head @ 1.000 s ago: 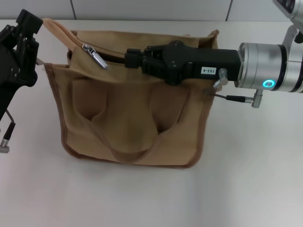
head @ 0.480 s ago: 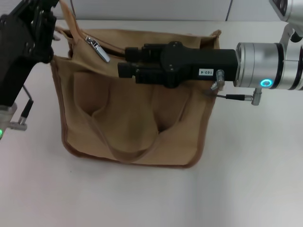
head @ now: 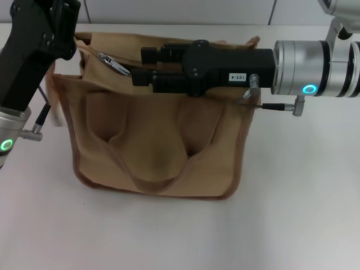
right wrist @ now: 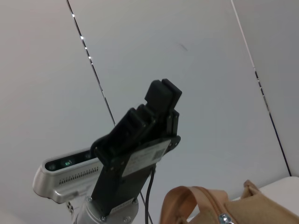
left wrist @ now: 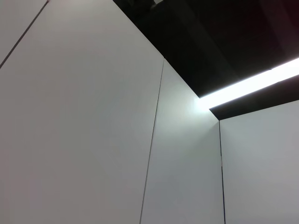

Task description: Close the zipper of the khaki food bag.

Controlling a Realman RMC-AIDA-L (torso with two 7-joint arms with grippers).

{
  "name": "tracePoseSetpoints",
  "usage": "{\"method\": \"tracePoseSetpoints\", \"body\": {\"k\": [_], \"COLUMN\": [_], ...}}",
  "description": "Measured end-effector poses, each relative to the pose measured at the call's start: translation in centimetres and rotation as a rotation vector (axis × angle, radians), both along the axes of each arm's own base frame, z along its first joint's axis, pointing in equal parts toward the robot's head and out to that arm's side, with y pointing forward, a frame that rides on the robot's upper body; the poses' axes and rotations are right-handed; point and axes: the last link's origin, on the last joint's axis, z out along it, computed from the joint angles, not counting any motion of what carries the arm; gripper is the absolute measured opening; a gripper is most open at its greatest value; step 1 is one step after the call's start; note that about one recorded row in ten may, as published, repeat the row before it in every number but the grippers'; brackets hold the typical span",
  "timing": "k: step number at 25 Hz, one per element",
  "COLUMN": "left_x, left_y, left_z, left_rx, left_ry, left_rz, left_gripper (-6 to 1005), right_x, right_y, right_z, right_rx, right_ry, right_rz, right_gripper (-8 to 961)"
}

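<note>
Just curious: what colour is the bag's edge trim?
Brown, on the khaki food bag; clearest in the head view.

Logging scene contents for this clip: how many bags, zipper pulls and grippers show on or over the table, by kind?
khaki food bag: 1
zipper pull tab: 1
Grippers: 2, left gripper and right gripper
Total: 4

small white sticker on the right end effector (head: 147, 70) housing, above the khaki food bag (head: 152, 140), upside down, seemingly "103-4", label on the left end effector (right wrist: 162, 100) illegible
</note>
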Motion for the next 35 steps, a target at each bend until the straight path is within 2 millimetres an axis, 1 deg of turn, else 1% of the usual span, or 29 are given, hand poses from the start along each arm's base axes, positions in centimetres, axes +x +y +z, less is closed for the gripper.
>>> {"method": "tracePoseSetpoints", "body": {"k": [5, 7, 11, 14, 16, 19, 22, 27, 31, 35], "left_x": [-0.7, -1.6, -4.1, -6.3, -7.5, -8.5, -8.9, -8.5, -7.7, -7.7], "left_y": [-0.2, -0.6, -1.7, -3.1, -3.9, -4.6, -4.9, -4.5, -3.7, -2.8], "left_z": [-0.1, 0.1, 1.4, 2.7, 3.4, 4.0, 4.2, 4.0, 3.4, 3.1], "left_rx": [0.004, 0.011, 0.071, 0.121, 0.140, 0.140, 0.130, 0.115, 0.096, 0.088], "left_ry": [0.014, 0.026, 0.037, 0.054, 0.103, 0.193, 0.258, 0.310, 0.377, 0.443], "left_rz": [0.037, 0.068, 0.167, 0.240, 0.269, 0.280, 0.270, 0.240, 0.180, 0.178], "left_gripper": [60, 60, 61, 63, 67, 73, 114, 297, 305, 313], "right_x": [1.0, 1.5, 2.2, 2.6, 2.8, 3.0, 3.3, 3.6, 3.9, 4.4], "right_y": [-0.3, -0.4, -0.8, -1.0, -1.0, -1.1, -1.2, -1.3, -1.4, -1.6], "right_z": [0.4, 0.8, 1.7, 2.3, 2.5, 2.5, 2.2, 1.7, 1.5, 1.2], "right_rx": [0.013, 0.025, 0.050, 0.061, 0.064, 0.071, 0.070, 0.055, 0.049, 0.041], "right_ry": [0.017, 0.031, 0.072, 0.099, 0.105, 0.107, 0.106, 0.106, 0.107, 0.126], "right_rz": [-0.031, -0.043, -0.035, -0.039, -0.048, -0.050, -0.059, -0.076, -0.093, -0.122], "right_gripper": [633, 633, 633, 633, 633, 633, 633, 633, 633, 633]}}
